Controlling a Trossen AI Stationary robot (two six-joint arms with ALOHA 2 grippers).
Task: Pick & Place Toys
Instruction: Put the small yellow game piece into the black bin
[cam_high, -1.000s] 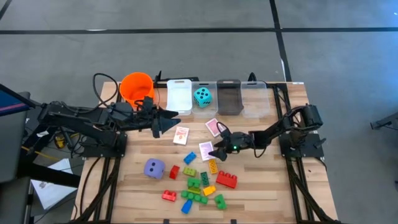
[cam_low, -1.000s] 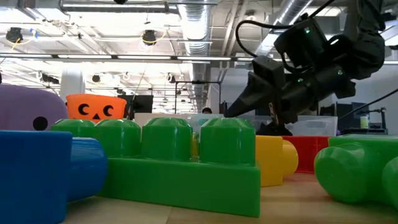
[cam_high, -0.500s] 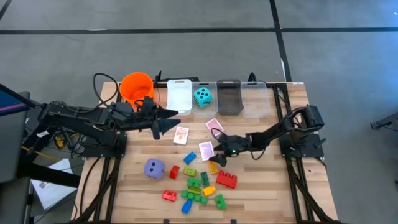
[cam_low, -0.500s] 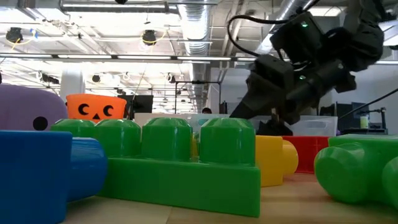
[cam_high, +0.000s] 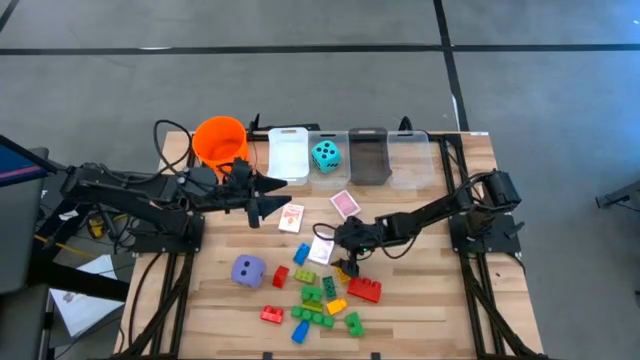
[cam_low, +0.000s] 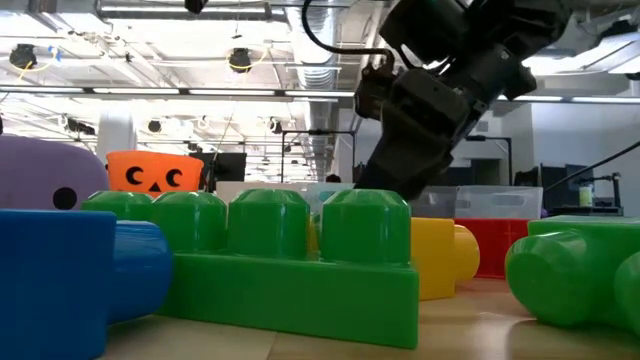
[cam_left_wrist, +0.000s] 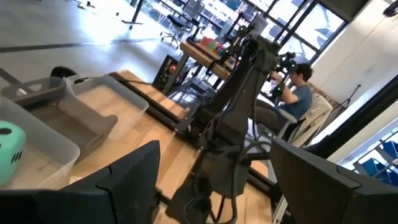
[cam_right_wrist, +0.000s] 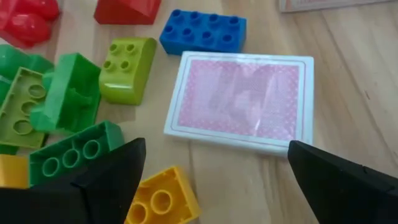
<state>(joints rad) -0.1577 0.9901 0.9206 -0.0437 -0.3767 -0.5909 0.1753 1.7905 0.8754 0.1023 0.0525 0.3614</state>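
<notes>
Here the right gripper (cam_high: 335, 243) partly hides a pink-backed card (cam_high: 321, 250).

We have two black jointed arms, the left arm (cam_high: 150, 192) and the right arm (cam_high: 440, 212), each built of slim links and chunky joint housings. Loose black cables (cam_high: 160, 135) loop beside the left one. Each arm ends in two dark, flat, pointed fingers (cam_right_wrist: 102, 177) of matte plastic.

Glossy plastic bricks (cam_right_wrist: 203, 29), smooth card (cam_right_wrist: 242, 101), matt wood table (cam_right_wrist: 348, 93).
</notes>
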